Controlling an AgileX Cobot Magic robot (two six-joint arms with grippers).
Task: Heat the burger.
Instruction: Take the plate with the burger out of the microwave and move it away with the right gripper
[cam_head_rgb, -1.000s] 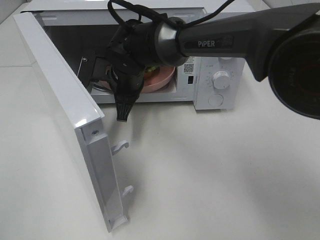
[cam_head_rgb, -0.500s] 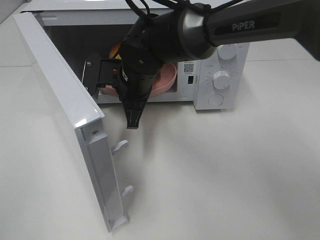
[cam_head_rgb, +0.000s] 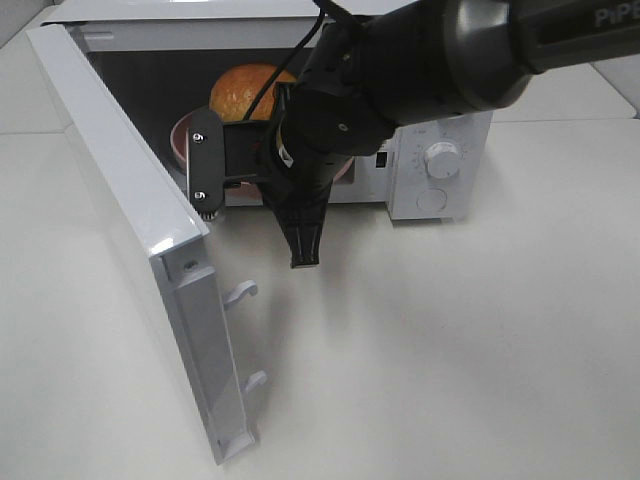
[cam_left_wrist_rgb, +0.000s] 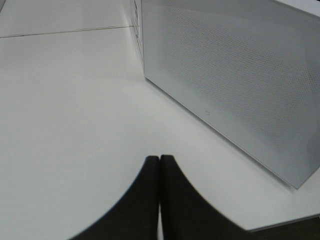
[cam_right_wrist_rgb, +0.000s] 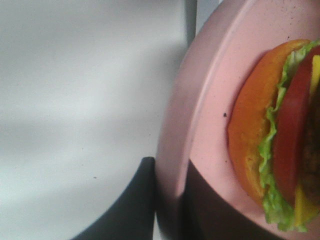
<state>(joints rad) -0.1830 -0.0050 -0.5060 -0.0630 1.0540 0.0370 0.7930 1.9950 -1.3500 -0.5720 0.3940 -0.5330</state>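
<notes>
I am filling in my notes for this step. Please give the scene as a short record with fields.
microwave door: swung wide open
burger: on the pink plate, at the microwave opening
right claw: shut on the pink plate's rim
left claw: shut, empty, over the white table beside the open microwave door

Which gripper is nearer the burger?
Right. The right gripper grips the pink plate carrying the burger; the left gripper sits outside by the open microwave door.
</notes>
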